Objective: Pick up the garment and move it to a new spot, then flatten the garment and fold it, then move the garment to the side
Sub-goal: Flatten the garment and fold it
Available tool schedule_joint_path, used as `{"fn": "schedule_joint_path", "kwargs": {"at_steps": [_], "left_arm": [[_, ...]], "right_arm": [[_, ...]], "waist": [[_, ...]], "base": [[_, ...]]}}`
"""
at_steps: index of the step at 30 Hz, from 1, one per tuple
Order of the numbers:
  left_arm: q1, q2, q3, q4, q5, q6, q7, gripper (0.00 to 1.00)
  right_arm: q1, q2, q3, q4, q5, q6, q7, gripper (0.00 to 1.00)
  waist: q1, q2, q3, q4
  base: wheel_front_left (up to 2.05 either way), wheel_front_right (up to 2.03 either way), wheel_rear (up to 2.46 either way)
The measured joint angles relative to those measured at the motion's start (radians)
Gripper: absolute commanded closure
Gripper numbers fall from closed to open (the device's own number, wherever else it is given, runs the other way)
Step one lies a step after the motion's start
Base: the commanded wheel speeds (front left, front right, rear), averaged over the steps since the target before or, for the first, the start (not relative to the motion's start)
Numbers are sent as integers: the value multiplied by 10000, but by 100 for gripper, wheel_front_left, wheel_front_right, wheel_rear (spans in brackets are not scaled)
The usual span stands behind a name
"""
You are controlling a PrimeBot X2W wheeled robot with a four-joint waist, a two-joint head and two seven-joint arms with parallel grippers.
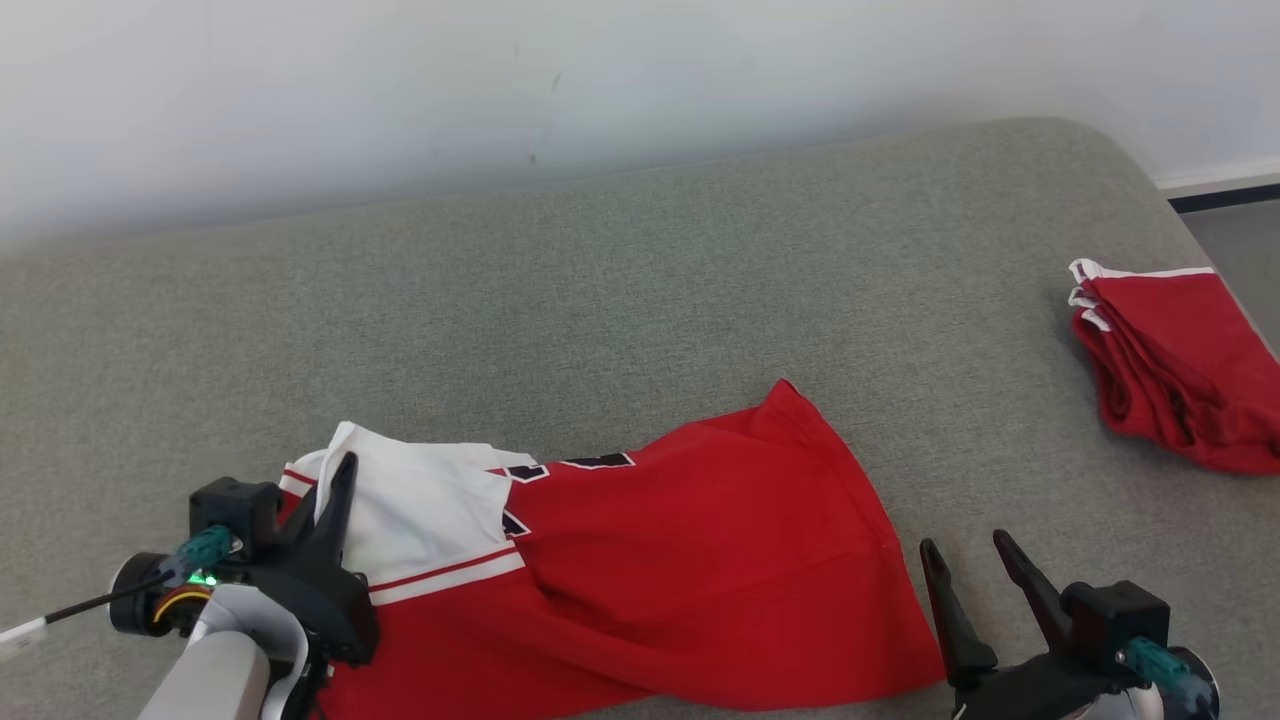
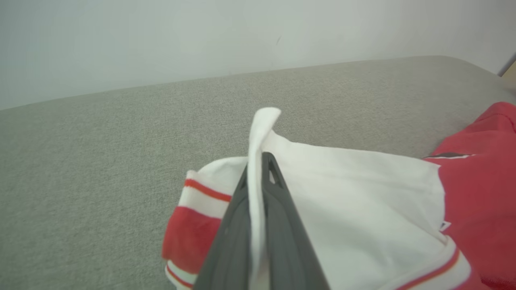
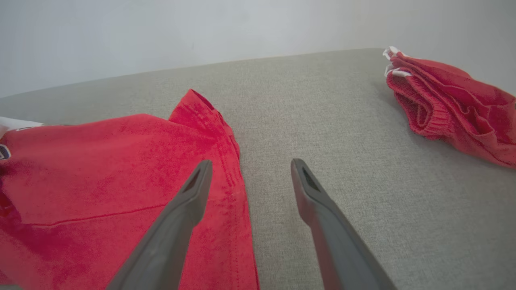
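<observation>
pinching a fold of the garment is what my left gripper is doing. in the left wrist view its two dark fingers are pressing flat together, with a ridge of white cloth running up between them and poking out past the tips. the rest of the red jersey is lying crumpled on the grey padded surface, spreading from those closed fingers toward my right gripper. its fingers are standing wide apart and holding nothing. the red hem is lying under its left finger, while its right finger is pointing over bare grey cloth; whether those tips are touching down i cannot tell. a folded red garment is sitting well beyond the right fingertips and off to their right. i am judging that i am taking hold for the lift or the flattening, with one end secured. next i am expecting to need the right fingers closing on the hem, then both arms drawing apart gently so the cloth is spreading without slipping.
</observation>
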Motion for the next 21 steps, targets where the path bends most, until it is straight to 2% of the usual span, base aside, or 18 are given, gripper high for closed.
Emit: {"fn": "schedule_joint_path", "kwargs": {"at_steps": [10, 15, 21], "left_arm": [[559, 652, 65, -1762, -759, 0, 29, 100], [628, 715, 79, -2253, -882, 63, 155, 100], [646, 729, 58, -2533, -928, 128, 251, 100]], "right_arm": [[-345, 88, -380, 431, -71, 0, 2871, 0], [-1009, 188, -336, 786, -29, 0, 3747, 0], [-1746, 236, -180, 1344, -35, 0, 4159, 0]], "waist": [[-1, 0, 194, 306], [-1, 1, 390, 403], [0, 1, 613, 447]], "base": [[0, 0, 0], [0, 0, 0], [0, 0, 0]]}}
